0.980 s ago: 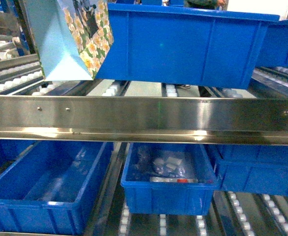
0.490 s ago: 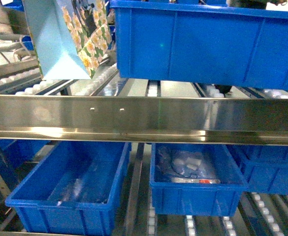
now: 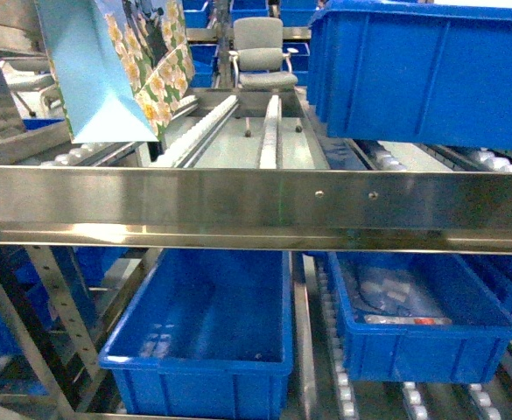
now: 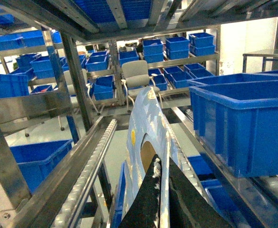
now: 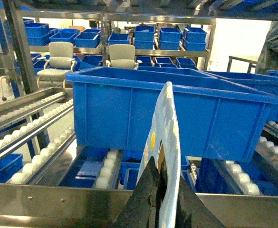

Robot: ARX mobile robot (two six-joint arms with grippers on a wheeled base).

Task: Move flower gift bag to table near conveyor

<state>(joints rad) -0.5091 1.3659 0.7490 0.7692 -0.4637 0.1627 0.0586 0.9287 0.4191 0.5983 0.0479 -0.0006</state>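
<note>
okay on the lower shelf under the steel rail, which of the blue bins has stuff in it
The right-hand blue plastic bin holds clear-wrapped packets; the larger blue plastic bin left of it looks nearly bare.

Upper left of the frame, the gift bag is pale blue with white-and-yellow daisies on a dark panel. The bins are bright blue, the conveyor shiny steel with white rollers.

The head view swings left across the conveyor: the big blue bin on the upper rollers slides from the middle to the right edge, uncovering bare roller tracks and a grey chair beyond. Below, the small bin with packets shifts right. The flower bag barely moves in the frame.
</note>
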